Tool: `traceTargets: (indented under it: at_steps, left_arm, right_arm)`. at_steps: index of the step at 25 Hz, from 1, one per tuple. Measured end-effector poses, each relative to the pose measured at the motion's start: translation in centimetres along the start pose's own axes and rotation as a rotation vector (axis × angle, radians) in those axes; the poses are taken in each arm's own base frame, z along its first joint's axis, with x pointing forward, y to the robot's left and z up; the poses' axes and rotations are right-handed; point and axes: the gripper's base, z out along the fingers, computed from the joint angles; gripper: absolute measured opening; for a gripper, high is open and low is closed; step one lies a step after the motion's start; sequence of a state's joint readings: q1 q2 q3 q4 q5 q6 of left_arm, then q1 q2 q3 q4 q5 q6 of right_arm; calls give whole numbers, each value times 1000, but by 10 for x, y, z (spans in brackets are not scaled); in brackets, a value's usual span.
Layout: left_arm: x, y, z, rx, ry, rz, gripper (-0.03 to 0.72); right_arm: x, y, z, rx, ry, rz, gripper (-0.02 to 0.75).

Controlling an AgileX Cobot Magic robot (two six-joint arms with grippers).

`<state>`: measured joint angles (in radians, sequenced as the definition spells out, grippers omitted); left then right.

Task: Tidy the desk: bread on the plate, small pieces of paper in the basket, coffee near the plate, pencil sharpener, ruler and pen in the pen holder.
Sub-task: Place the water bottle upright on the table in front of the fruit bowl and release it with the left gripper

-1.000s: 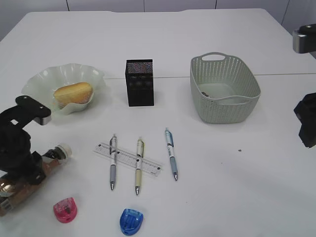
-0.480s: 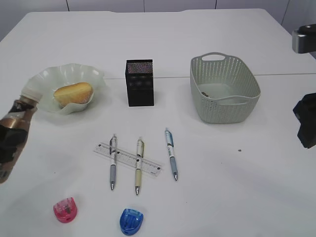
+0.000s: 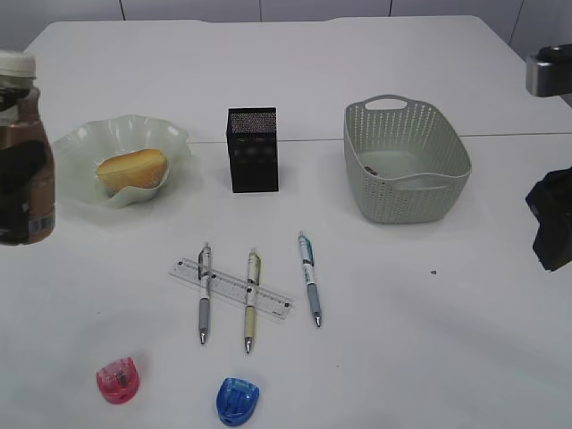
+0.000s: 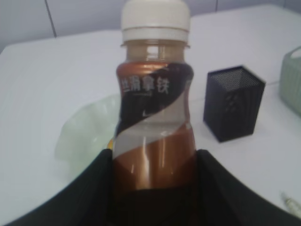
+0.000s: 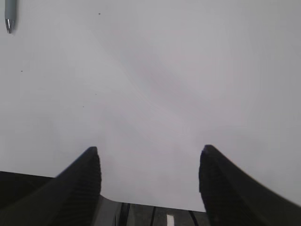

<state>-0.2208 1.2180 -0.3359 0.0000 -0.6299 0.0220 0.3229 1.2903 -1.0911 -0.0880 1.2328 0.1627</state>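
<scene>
The coffee (image 4: 155, 117), a brown bottle with a white cap, stands upright between the black fingers of my left gripper (image 4: 154, 188), which is shut on its lower half. In the exterior view the coffee (image 3: 22, 152) hangs at the far left edge, beside the plate (image 3: 80, 143); the bread (image 3: 132, 170) lies on that plate. The pen holder (image 3: 253, 150) stands mid-desk. A clear ruler (image 3: 234, 290) lies under two of three pens (image 3: 309, 279). A pink pencil sharpener (image 3: 118, 380) and a blue one (image 3: 237, 399) sit near the front. My right gripper (image 5: 150, 160) is open over bare desk.
The basket (image 3: 407, 161) stands right of the pen holder with a small scrap of paper (image 3: 369, 170) inside. My right arm (image 3: 554, 223) hangs at the far right edge. A pen tip (image 5: 8, 14) shows in the corner of the right wrist view.
The coffee bottle has gone from lying at the front left, through a tilt, to upright and higher at the left edge next to the plate. The right arm has stayed put.
</scene>
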Motion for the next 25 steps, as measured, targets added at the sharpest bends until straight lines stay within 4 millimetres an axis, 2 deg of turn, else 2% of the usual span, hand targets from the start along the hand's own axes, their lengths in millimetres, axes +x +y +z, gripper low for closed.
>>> traceTargets:
  at_steps: [8, 13, 21, 25]
  left_arm:
    - [12, -10, 26, 111, -195, -48, 374]
    - [34, -11, 37, 112, -108, -65, 374]
    - [37, -12, 41, 121, -100, -61, 374]
    - [43, -13, 54, 134, -78, -55, 374]
  right_arm:
    - [0, 1, 0, -10, 3, 7, 480]
    - [0, 1, 0, -12, 4, 8, 480]
    - [0, 1, 0, -12, 4, 8, 480]
    - [0, 1, 0, -13, 2, 8, 480]
